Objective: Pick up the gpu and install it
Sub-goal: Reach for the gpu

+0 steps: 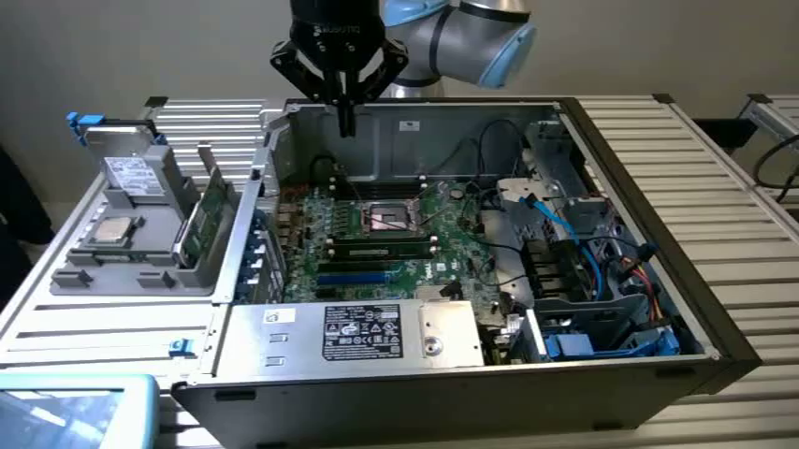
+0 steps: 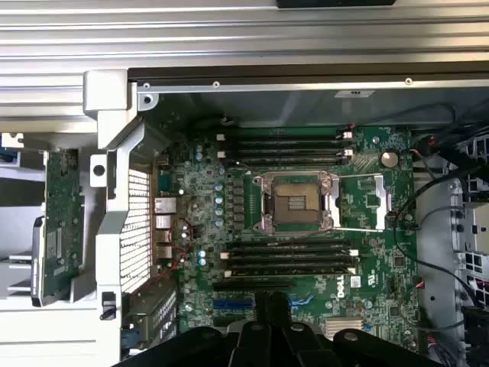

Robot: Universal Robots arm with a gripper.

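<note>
Exterior view: the gpu [image 1: 210, 217] stands on edge in a grey rack [image 1: 125, 267], well apart from the gripper [image 1: 343, 120], which hangs clenched and empty above the open computer case [image 1: 437, 398]. Pick-up looks not yet begun; a grasp would call for parted fingers and a crossing beyond the case wall. Wrist view adds the motherboard [image 2: 195, 180] straight below the tool, while the card's upright stance reads plainer from outside.

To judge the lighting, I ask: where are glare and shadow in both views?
Exterior view: the ribbed table shines pale, the case interior lies shaded. Wrist view: its slats glare white; the claw is a dark silhouette against the motherboard.
</note>
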